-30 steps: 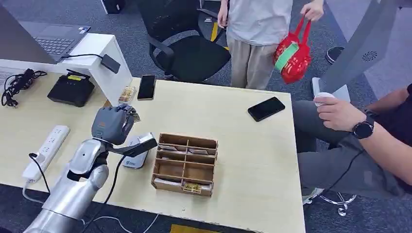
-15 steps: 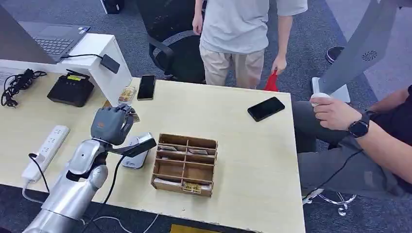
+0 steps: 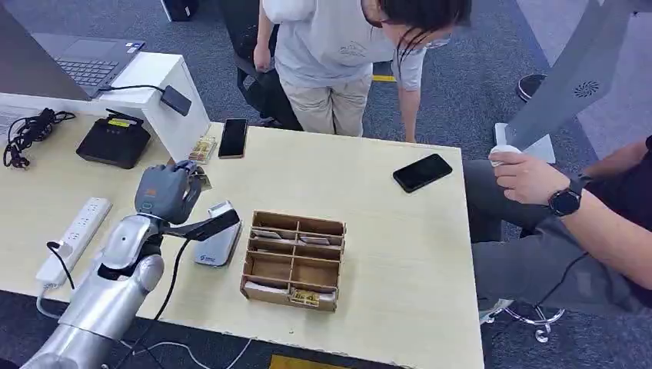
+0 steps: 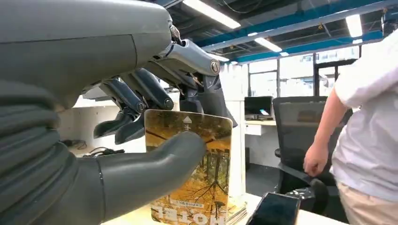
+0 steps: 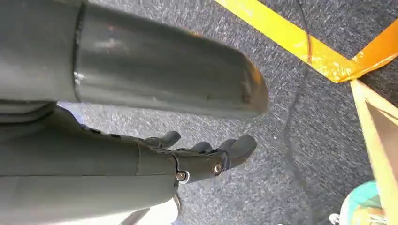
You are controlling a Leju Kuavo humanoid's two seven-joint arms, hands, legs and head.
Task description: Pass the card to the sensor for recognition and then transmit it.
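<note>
- The card (image 4: 190, 168) is pinched upright between thumb and fingers of the left robot hand (image 3: 165, 192).
- The sensor (image 3: 217, 244) lies just beside that hand, toward the wooden tray (image 3: 292, 261) on the worktop (image 3: 384, 231).
- The right robot hand (image 5: 206, 154) hangs by the floor, its fingers loosely spread, holding nothing.

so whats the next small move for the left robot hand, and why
Probably bring the card down toward the sensor. The left robot hand pinches the card between thumb and fingers in the left wrist view, but in the head view it sits above and behind the sensor, toward the far side of the table, not over it.
</note>
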